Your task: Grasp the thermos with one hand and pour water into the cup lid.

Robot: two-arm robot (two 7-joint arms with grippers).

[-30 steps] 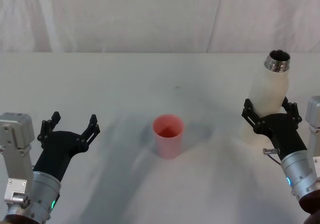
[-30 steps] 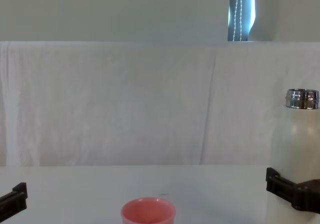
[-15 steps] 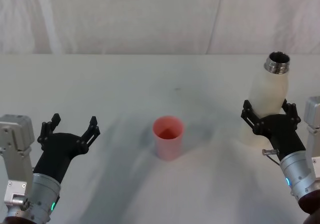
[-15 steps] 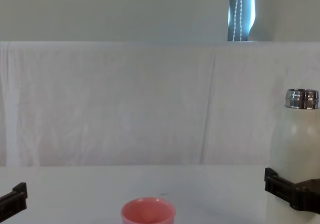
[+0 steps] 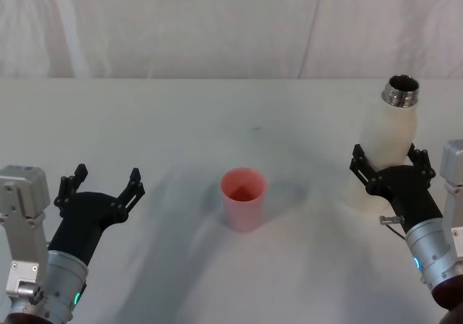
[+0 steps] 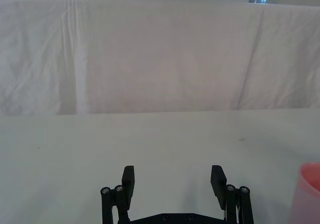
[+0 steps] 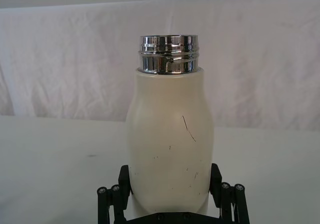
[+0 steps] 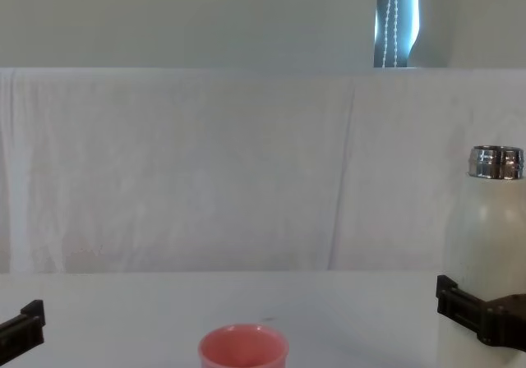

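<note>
In the head view, your right gripper is sitting at the right edge of the frame, its black fingers standing on either side of the thermos and touching its middle, so it is gripping the bottle. The thermos is standing upright on the table, its steel neck open at the top. The cup is standing in the middle of the frame, well apart from the thermos, mouth up. Your left gripper is waiting at the lower left with its fingers spread wide and nothing between them.

In the left wrist view, you are seeing the left gripper at the bottom centre, its two fingertips far apart over bare table. The cup's pink rim is peeking in at the lower right edge.

In the right wrist view, the thermos is filling the centre, upright, with the right gripper's fingers pressing against both sides of its middle.

In the chest view, the thermos is standing at the right edge with the right gripper clasping its middle. The cup is showing at the bottom centre, and a tip of the left gripper is poking in at the lower left.
</note>
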